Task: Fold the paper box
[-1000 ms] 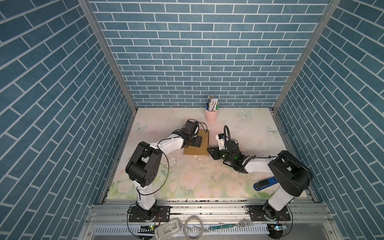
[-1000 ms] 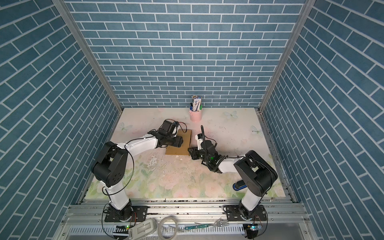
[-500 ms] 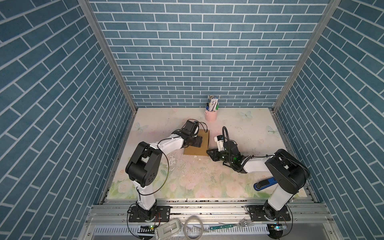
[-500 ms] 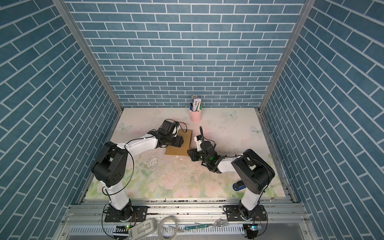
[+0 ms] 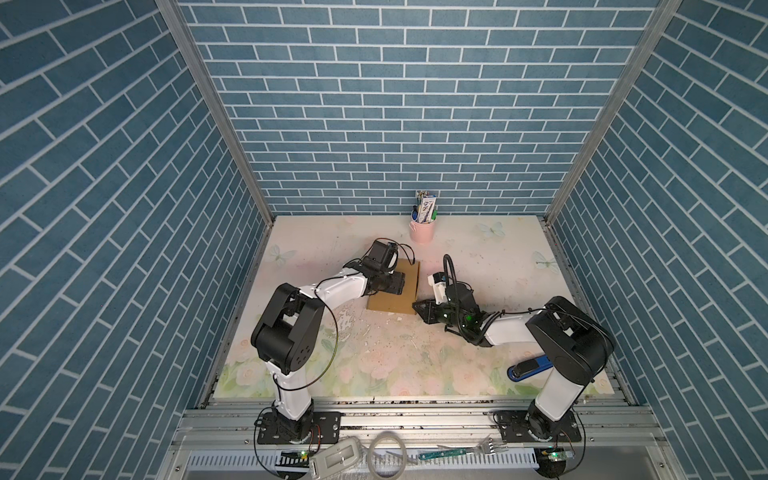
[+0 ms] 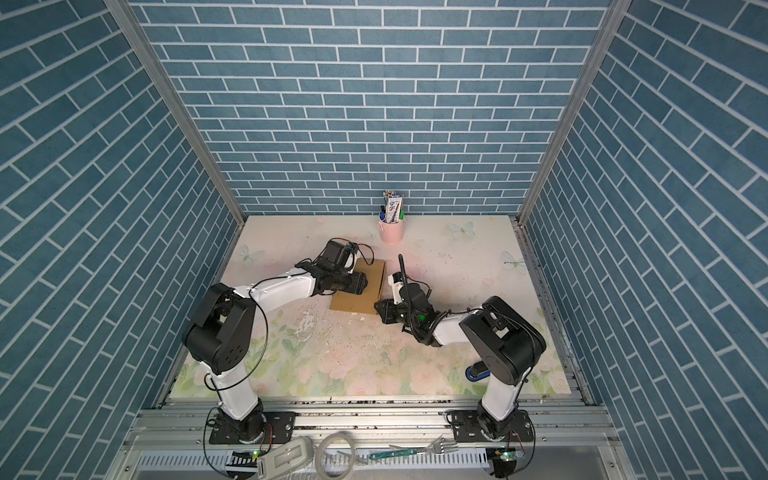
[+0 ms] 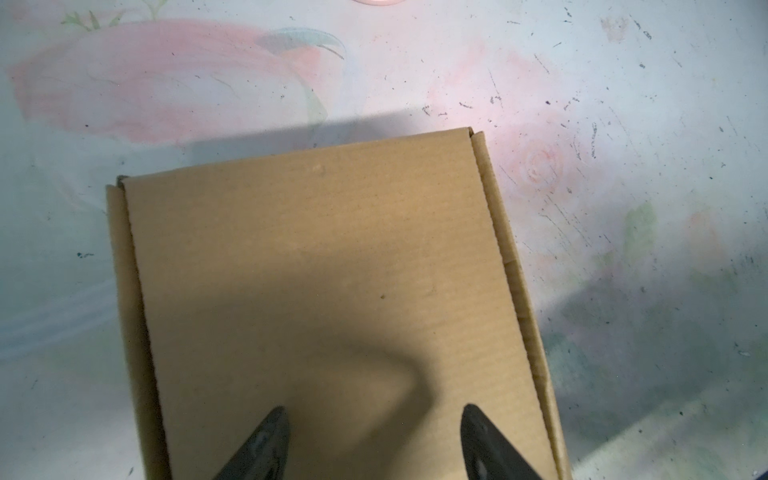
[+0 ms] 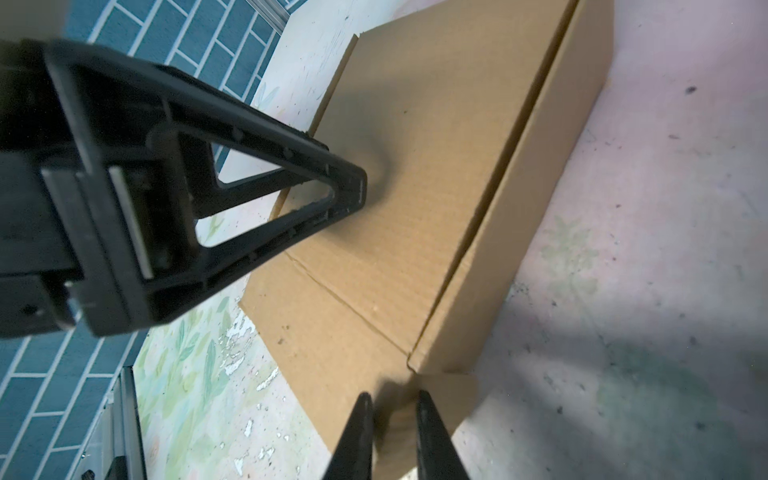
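1. The paper box (image 5: 395, 291) (image 6: 361, 295) sits flat on the tabletop (image 5: 478, 257), about mid-width and nearer the back wall than the front rail. It's plain brown, shallow and squarish, w/ the lid (image 7: 332, 270) down.
2. In the right wrist view, a flap (image 8: 332, 332) sticks out above the tabletop beyond a crease, on the rail side. A small tab (image 8: 446, 386) sticks out at the box corner.
3. Your left hand (image 5: 401, 286) (image 7: 374, 411) is over the lid, fingers (image 7: 270, 436) well apart w/ nothing between them. The tips are low at the lid; can't tell if they touch.
4. Your right hand (image 5: 415, 306) (image 8: 392, 403) is low at the box's front-right corner. Its fingers are nearly together and cardboard shows in the slit. You can't tell from here if the tab is pinched.
5. A pink cup (image 5: 422, 232) (image 6: 390, 232) w/ pens stands behind the box, near the back wall.
6. A blue-black tool (image 5: 528, 365) lies by the right arm's base, partly hidden.
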Controlling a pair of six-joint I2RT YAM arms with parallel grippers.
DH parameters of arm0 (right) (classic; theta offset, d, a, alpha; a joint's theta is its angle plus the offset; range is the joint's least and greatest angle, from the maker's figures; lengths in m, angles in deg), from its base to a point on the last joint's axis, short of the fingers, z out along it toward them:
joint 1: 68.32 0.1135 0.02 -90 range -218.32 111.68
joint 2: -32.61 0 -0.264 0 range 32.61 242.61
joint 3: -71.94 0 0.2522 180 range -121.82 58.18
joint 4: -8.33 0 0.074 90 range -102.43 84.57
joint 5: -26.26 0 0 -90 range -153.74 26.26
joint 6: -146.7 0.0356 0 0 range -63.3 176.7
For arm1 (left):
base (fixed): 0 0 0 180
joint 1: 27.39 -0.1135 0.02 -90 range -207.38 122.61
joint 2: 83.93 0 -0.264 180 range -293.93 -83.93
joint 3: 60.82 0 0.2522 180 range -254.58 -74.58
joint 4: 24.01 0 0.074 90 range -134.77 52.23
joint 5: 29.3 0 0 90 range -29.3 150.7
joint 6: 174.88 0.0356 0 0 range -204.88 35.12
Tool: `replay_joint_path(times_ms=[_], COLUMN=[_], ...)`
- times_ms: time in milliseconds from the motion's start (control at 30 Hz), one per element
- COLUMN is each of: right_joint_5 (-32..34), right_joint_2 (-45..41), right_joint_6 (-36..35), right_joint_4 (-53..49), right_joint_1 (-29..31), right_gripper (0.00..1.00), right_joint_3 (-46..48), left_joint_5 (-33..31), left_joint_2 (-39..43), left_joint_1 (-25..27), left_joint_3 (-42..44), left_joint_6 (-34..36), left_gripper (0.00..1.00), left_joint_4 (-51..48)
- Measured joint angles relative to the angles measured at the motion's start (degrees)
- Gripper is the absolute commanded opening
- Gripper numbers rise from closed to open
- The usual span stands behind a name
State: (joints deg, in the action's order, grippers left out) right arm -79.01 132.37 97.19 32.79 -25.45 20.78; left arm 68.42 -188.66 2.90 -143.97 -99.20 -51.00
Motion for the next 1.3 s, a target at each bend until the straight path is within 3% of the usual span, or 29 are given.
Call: replay_joint_path(times_ms=[333, 600, 1300], right_joint_5=[-3.30, -3.65, 2.64], right_joint_2=[3.02, 4.13, 2.36], right_joint_6=[13.55, 18.05, 4.61], right_joint_4=[6.51, 8.81, 5.14], right_joint_1=[1.03, 1.07, 0.96], right_gripper=[0.22, 0.22, 0.21], right_joint_3=[0.00, 0.00, 0.39], left_joint_5=[1.64, 2.43, 3.87], left_joint_2=[0.02, 0.17, 0.26], left_joint_1=[0.00, 0.00, 0.00], left_joint_3=[0.00, 0.04, 0.24], left_joint_6=[-1.29, -1.70, -1.95], left_gripper=[0.67, 0.67, 0.67], left_joint_4=[0.20, 0.22, 0.35])
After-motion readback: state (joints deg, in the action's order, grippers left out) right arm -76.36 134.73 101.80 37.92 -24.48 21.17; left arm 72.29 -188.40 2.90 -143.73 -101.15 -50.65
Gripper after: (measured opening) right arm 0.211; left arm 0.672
